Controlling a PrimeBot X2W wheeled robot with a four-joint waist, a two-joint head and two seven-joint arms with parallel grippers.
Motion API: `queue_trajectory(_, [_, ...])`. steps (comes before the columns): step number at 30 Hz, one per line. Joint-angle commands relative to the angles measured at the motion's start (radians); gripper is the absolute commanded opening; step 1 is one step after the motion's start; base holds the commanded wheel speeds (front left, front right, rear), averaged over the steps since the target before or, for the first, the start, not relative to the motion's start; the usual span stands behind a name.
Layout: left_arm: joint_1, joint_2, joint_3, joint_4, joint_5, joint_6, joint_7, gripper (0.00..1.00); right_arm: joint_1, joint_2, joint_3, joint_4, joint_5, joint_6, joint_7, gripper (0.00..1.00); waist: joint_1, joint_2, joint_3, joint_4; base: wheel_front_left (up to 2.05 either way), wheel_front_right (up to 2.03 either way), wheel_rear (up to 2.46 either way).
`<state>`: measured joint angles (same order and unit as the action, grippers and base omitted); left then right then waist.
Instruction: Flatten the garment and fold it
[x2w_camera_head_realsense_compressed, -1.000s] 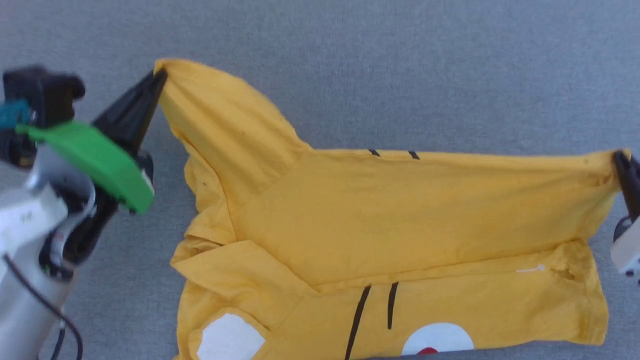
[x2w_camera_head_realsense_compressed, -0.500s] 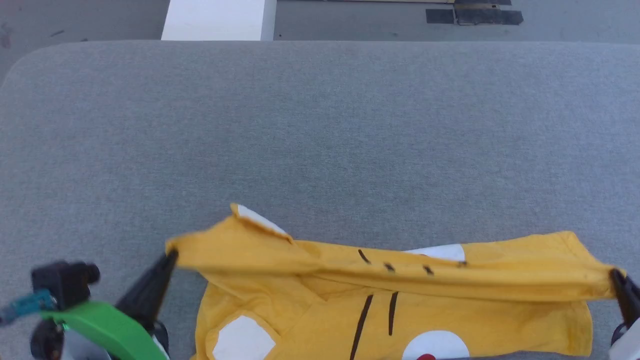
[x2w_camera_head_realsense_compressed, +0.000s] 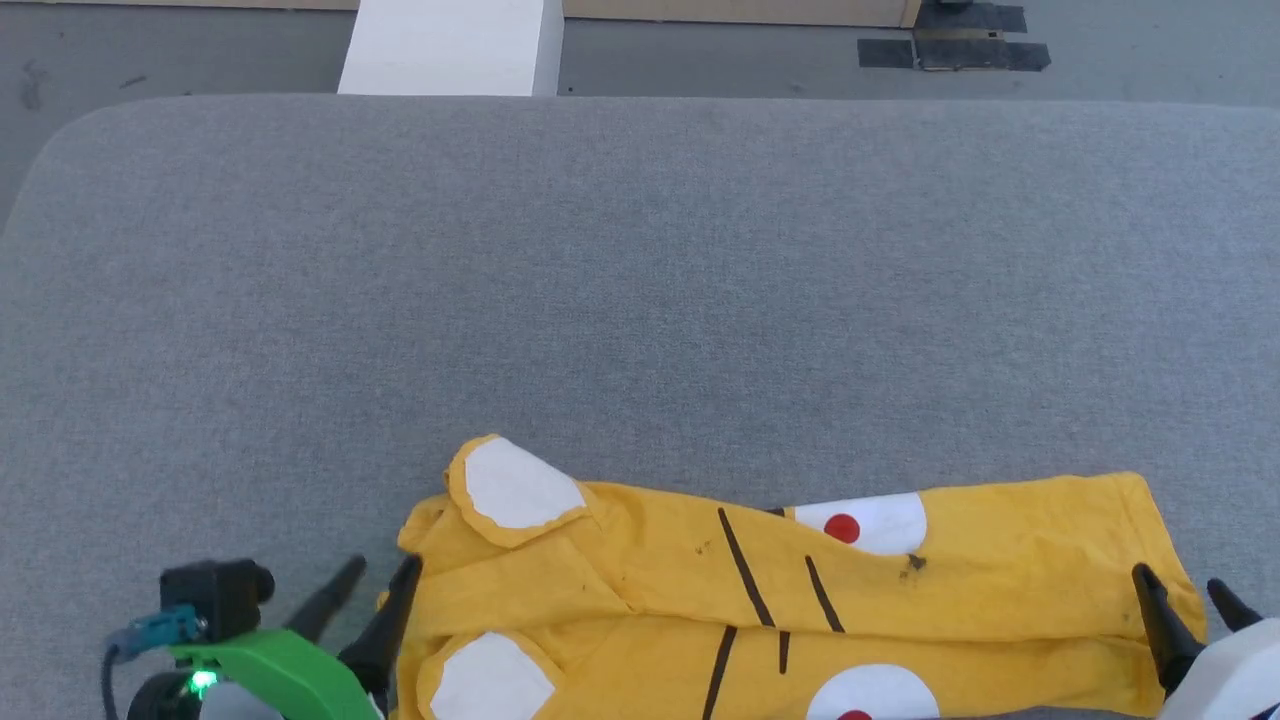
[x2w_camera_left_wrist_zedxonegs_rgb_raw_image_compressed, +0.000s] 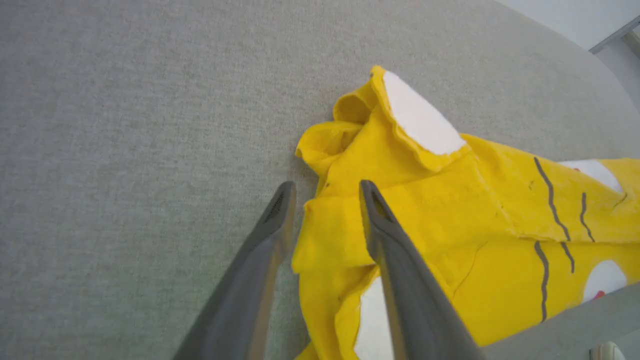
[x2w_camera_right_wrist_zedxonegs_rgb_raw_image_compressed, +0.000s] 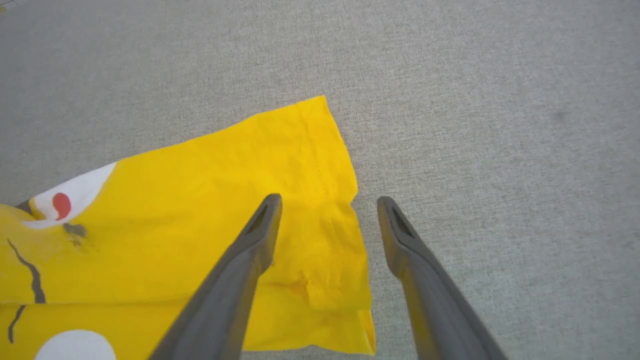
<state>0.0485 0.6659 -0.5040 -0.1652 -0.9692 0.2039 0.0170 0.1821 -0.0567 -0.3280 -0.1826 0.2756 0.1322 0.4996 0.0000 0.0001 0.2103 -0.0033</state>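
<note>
1. The left gripper has its jaws spread. One finger is over the shirt's left edge and the other over bare table. The edge runs through the gap, unpinched.
2. The right gripper has its jaws spread wider. Its left finger is over the shirt's right hem and its right finger over bare table. The hem lies between them, not gripped.
3. Whether any finger touches the cloth can't be told.
4. The shirt lies across the table's near edge, reaching from one gripper to the other. It is doubled over along its length, with black stripes and a red-dotted white oval on top.
5. At its far left corner a sleeve with a white patch lies crumpled.
6. A white box stands beyond the table's far edge.
</note>
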Motion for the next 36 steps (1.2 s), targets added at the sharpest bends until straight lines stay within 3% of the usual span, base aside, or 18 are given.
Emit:
queue_trajectory(1, [-0.022, -0.011, 0.015, 0.001, -0.002, 0.0, -0.025, 1.0, -0.021, 0.001, -0.003, -0.008, 0.011, -0.002, -0.008, 1.0, 0.0, -0.0001, -0.001, 0.0, 0.0, 0.0, 0.0])
queue_trajectory(7, [-0.022, -0.049, 0.107, -0.031, 0.033, 0.041, -0.197, 1.0, -0.034, 0.002, -0.047, -0.051, 0.029, -0.002, -0.002, 1.0, 0.0, -0.0001, 0.003, -0.002, 0.0, 0.0, 0.0])
queue_trajectory(15, [-0.002, -0.094, 0.16, -0.068, 0.223, 0.149, -0.274, 1.0, -0.005, 0.002, -0.053, 0.016, -0.016, -0.002, 0.031, 1.0, 0.0, -0.0001, 0.024, 0.021, 0.0, 0.0, 0.0])
queue_trajectory(23, [0.005, -0.117, 0.148, -0.056, 0.323, 0.155, -0.278, 1.0, -0.024, 0.005, -0.02, 0.15, -0.002, -0.002, 0.058, 1.0, 0.0, -0.0001, 0.04, 0.045, 0.0, 0.0, 0.0])
queue_trajectory(24, [0.003, -0.115, 0.147, -0.055, 0.332, 0.157, -0.278, 1.0, -0.027, 0.006, -0.016, 0.165, 0.009, -0.002, 0.071, 0.83, 0.0, -0.0001, 0.04, 0.047, 0.0, 0.0, 0.0])
queue_trajectory(25, [0.001, -0.114, 0.147, -0.055, 0.339, 0.158, -0.278, 1.0, -0.031, 0.006, -0.01, 0.178, 0.019, -0.002, 0.084, 0.38, 0.0, -0.0001, 0.039, 0.048, 0.0, 0.0, 0.0])
queue_trajectory(26, [0.0, -0.114, 0.146, -0.055, 0.343, 0.159, -0.278, 1.0, -0.035, 0.006, -0.007, 0.194, 0.033, -0.002, 0.097, 0.0, 0.0, -0.0001, 0.037, 0.05, 0.0, 0.0, 0.0])
queue_trajectory(36, [0.019, -0.121, 0.133, -0.048, 0.347, 0.169, -0.276, 1.0, -0.091, 0.006, -0.11, 0.213, 0.009, -0.002, 0.045, 0.0, 0.0, -0.0001, -0.01, 0.048, 0.0, 0.0, 0.0])
